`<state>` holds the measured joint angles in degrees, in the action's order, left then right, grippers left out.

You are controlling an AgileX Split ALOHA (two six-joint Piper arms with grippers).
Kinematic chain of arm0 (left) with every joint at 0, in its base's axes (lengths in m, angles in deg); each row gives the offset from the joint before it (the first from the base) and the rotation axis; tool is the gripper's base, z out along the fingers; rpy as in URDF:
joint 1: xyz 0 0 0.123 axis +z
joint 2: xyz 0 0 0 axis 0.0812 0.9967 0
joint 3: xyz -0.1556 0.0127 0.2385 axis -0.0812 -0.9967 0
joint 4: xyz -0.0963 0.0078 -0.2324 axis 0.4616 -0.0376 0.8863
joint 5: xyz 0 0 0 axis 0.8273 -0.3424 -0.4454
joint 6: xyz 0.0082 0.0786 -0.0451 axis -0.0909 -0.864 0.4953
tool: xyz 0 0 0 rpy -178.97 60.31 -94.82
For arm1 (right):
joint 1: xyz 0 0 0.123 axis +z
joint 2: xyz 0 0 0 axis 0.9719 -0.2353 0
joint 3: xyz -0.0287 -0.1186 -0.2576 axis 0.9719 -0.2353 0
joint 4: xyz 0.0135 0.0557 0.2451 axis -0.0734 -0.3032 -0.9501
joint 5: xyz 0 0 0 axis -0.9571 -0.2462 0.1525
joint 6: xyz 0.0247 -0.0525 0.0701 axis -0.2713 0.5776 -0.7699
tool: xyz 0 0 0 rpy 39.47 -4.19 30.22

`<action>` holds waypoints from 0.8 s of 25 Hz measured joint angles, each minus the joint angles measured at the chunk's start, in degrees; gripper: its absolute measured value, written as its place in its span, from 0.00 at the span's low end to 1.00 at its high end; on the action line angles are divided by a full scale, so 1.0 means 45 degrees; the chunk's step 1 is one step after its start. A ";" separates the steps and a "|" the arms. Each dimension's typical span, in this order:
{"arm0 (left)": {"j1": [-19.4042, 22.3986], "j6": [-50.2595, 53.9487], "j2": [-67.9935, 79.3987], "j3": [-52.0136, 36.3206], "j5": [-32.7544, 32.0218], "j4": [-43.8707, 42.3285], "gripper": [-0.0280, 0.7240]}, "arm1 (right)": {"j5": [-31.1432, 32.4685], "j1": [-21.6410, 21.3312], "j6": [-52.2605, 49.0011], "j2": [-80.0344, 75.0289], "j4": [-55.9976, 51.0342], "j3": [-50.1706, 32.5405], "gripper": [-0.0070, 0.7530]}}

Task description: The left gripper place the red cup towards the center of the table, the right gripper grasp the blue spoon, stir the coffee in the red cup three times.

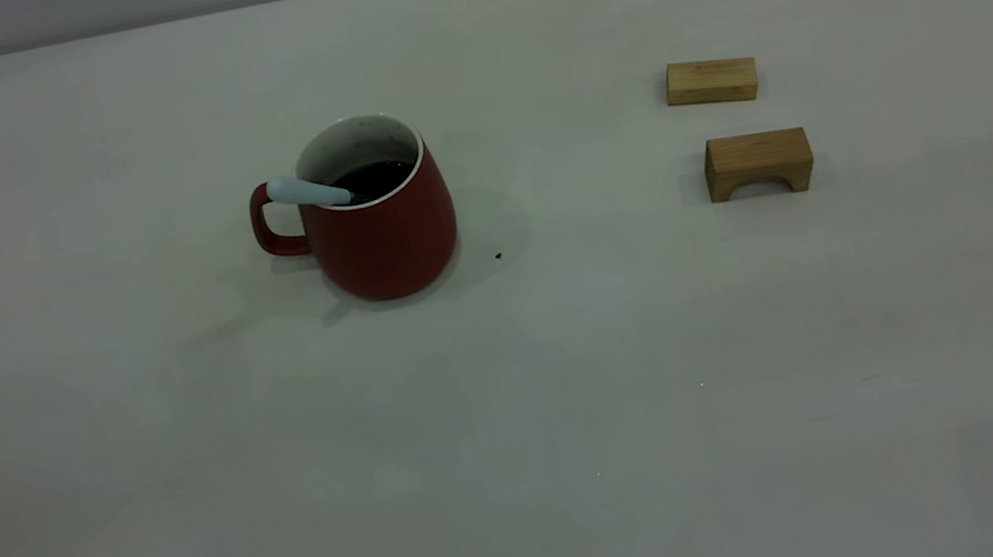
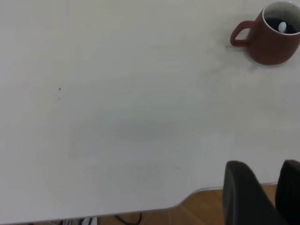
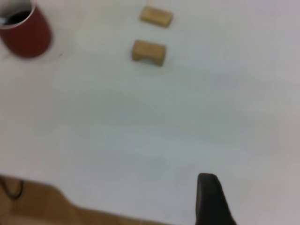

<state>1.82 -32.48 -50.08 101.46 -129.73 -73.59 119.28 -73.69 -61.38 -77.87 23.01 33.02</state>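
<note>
The red cup (image 1: 384,237) stands upright on the table (image 1: 523,435), left of the middle, handle pointing left. Dark coffee (image 1: 377,177) fills it partway. The blue spoon (image 1: 305,190) rests inside the cup, its pale handle leaning out over the rim above the cup's handle. No gripper touches either. Neither arm shows in the exterior view. My left gripper (image 2: 265,165) hangs open over the table's near edge, far from the red cup (image 2: 274,44). My right gripper (image 3: 211,197) shows only as a dark tip, far from the red cup (image 3: 28,35).
Two wooden blocks lie to the right of the cup: a flat one (image 1: 711,80) and an arch-shaped one (image 1: 758,162) nearer the front. A tiny dark speck (image 1: 498,256) sits just right of the cup. The table's edge (image 2: 187,197) runs below the left gripper.
</note>
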 joint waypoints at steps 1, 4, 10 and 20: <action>0.0000 0.0000 0.0000 0.0000 0.0000 0.0000 0.36 | 0.0000 -0.0145 0.0000 0.0210 0.0036 0.0000 0.65; 0.0000 0.0000 0.0000 0.0000 0.0000 0.0010 0.36 | 0.0036 -0.0275 0.0000 0.0786 0.0074 -0.0061 0.65; 0.0000 0.0000 0.0000 0.0000 0.0000 0.0010 0.36 | 0.0049 -0.0303 0.0000 0.0964 0.0083 -0.0114 0.65; 0.0000 0.0000 0.0000 0.0000 0.0000 0.0024 0.36 | 0.0049 -0.0303 0.0015 0.0964 0.0083 -0.0114 0.65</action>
<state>1.82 -32.48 -50.08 101.46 -129.73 -73.48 119.50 -75.06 -61.32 -73.53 23.38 32.51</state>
